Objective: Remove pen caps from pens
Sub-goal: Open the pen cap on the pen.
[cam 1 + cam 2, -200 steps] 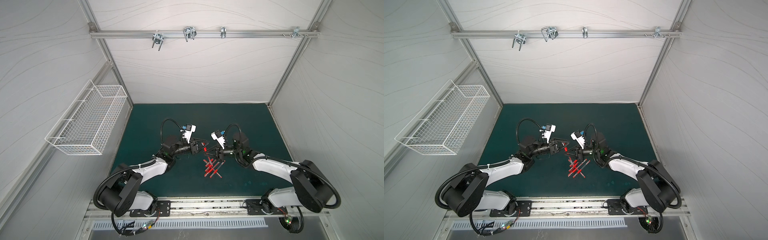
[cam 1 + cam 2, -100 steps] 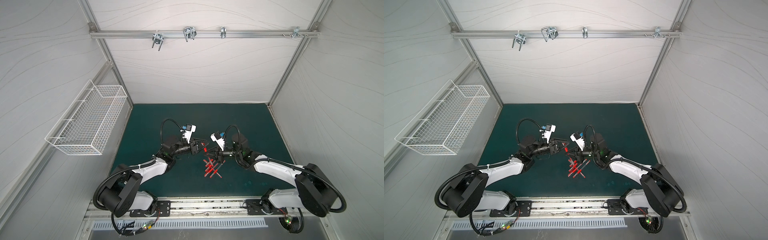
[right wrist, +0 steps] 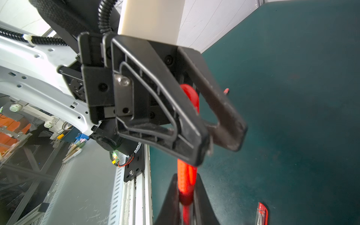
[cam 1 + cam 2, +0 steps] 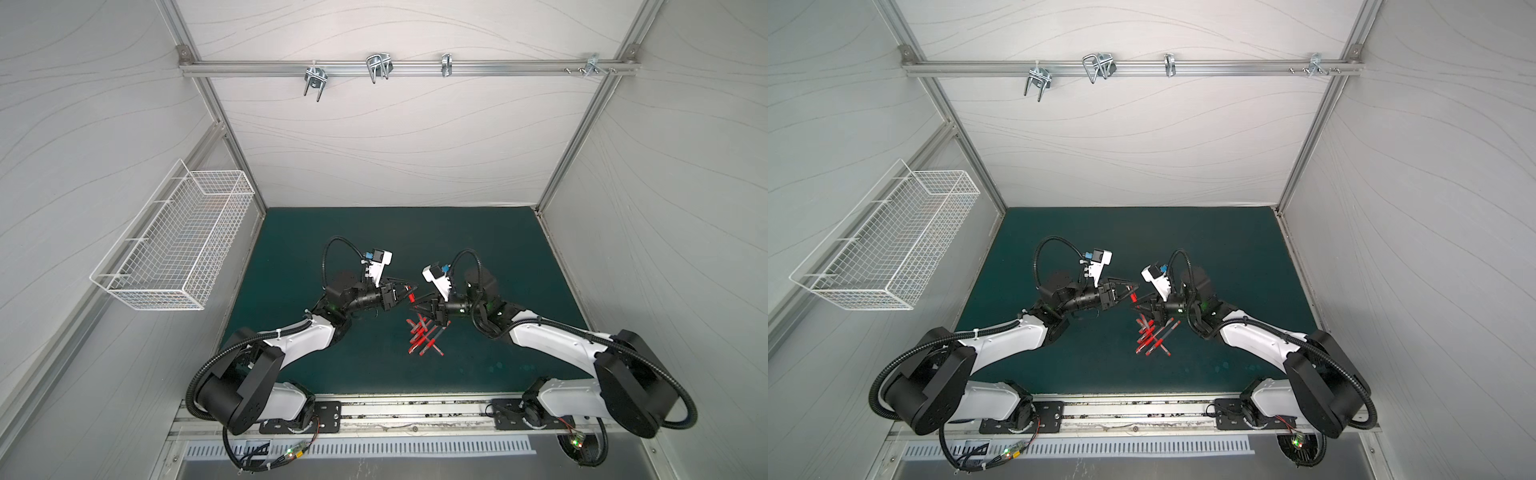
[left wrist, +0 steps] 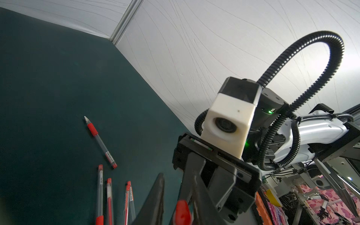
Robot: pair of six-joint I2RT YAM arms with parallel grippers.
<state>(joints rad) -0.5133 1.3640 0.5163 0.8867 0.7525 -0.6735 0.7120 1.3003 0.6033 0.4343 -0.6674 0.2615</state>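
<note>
Mat (image 4: 374, 249): matt, finely grained. Pen (image 5: 101, 143): clear glossy plastic barrel. Arms (image 4: 303, 340): glossy white plastic shells. Rail (image 4: 407, 68): brushed metal. Basket (image 4: 174, 245): white coated wire. Walls (image 4: 395, 145): matt panels.

robot arms (image 4: 299, 340): two are reaching inward.
wire baskets (image 4: 174, 245): one is hanging.
held pen (image 3: 186, 181): one is being held aloft.
pens (image 5: 100, 141): five are lying flat in the left wrist view.
</note>
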